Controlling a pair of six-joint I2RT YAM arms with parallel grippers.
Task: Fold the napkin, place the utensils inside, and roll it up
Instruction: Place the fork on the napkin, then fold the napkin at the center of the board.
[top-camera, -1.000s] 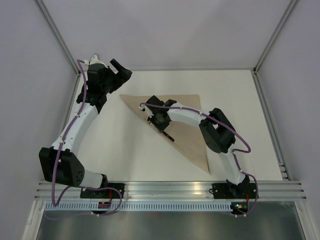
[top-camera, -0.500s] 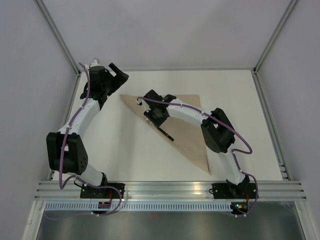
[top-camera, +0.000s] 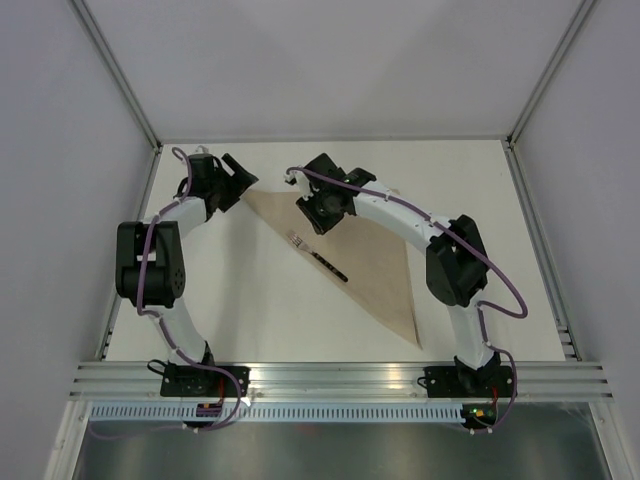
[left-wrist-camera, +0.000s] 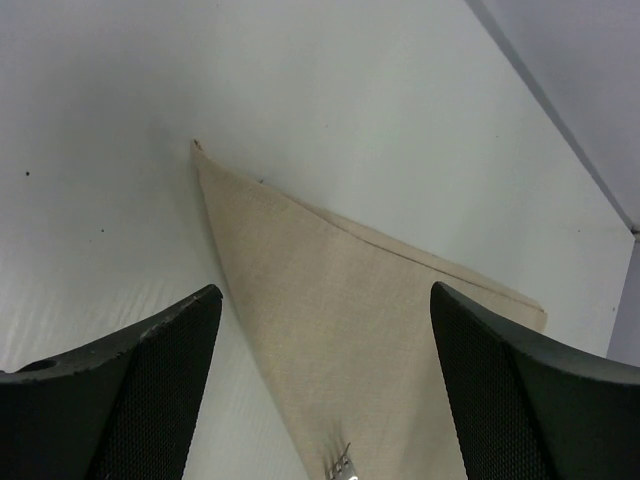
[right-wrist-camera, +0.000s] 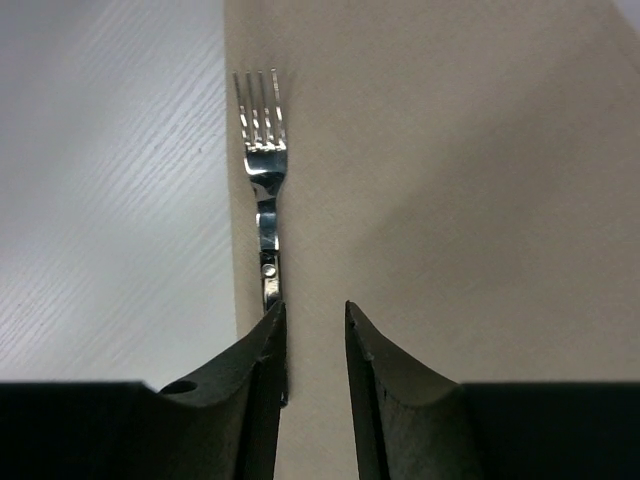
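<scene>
Napkin (top-camera: 380, 250) lies flat on the tabletop (top-camera: 240, 300), folded to a triangle. Its long edge runs diagonally from far left to near right.

Fork (right-wrist-camera: 262, 150) lies on the napkin along that long edge, tines toward the far-left corner, dark handle toward us. We see no other utensil.

Right claw (right-wrist-camera: 313, 310): fingers a little apart with only cloth showing in the gap. It sits above the napkin just beyond the fork, and in the wrist view the handle runs behind the left-hand finger rather than between the two. We read it as gripping nothing.

Left claw (left-wrist-camera: 325, 292): fingers wide apart and empty, hanging over the napkin's far-left corner.

Step, as we judge it: fold done, fork in place, roll not yet begun.

Next move, as we judge it: pinch the cloth at the fork-side edge or corner and turn it over the fork. Both claws should work together so the fork stays put and the roll stays tight.
</scene>
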